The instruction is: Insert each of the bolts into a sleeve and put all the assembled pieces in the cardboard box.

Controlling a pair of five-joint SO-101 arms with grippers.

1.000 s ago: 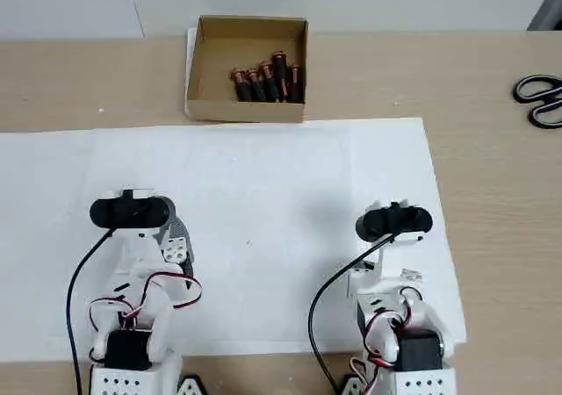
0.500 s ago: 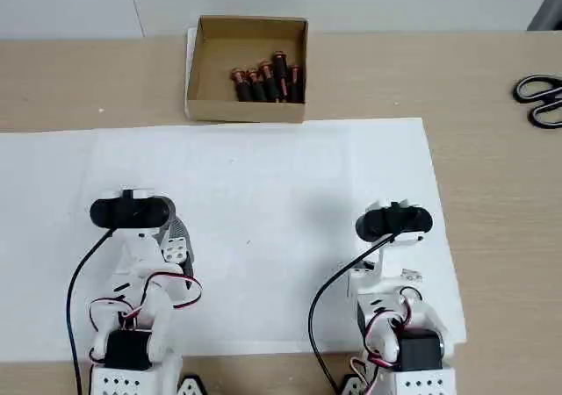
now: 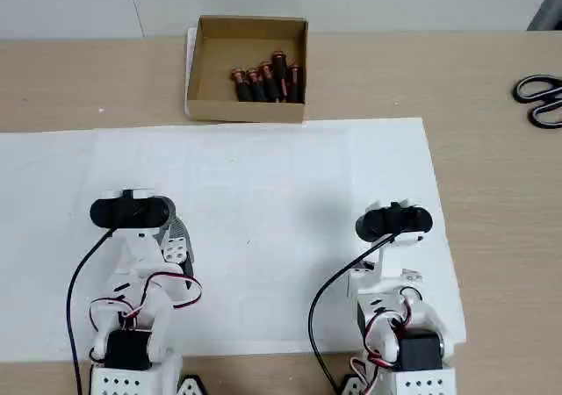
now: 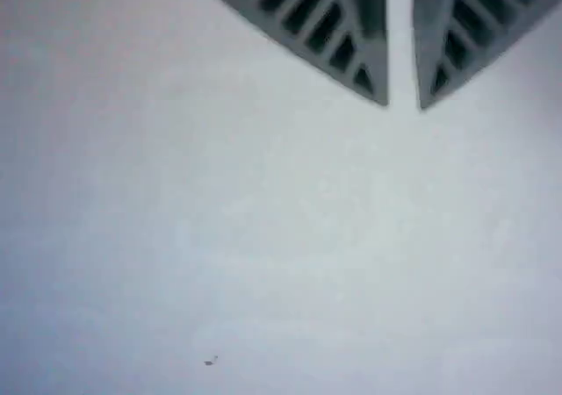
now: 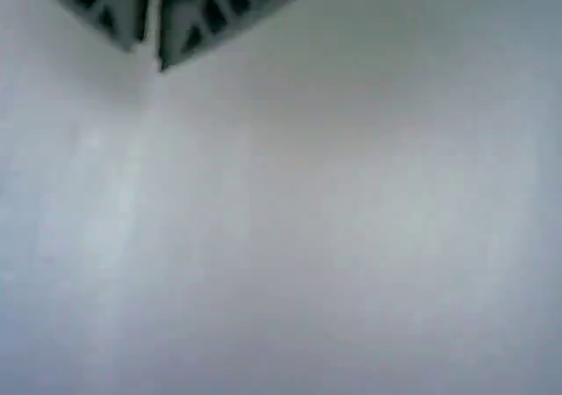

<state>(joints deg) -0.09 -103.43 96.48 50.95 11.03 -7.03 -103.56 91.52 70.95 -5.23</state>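
At the upper centre of the high view, the bolt-and-sleeve assemblies (image 3: 268,79) lie bunched inside the cardboard box (image 3: 215,51), against its near wall.

Both arms sit low in the frame over the white paper sheet (image 3: 290,175), well apart from the box. The left gripper (image 4: 402,105) is all but closed with a thin slit between its fingers, and the right gripper (image 5: 149,57) is pressed closed; neither holds anything. The work looks finished, so the risk lies in any further reach. The light box could slide on the table (image 3: 88,79) if nudged, and a closed pincer would shove the pieces rather than grasp them. Whether every bolt is fully seated is too small to tell, and a loose one could slip out of its sleeve.
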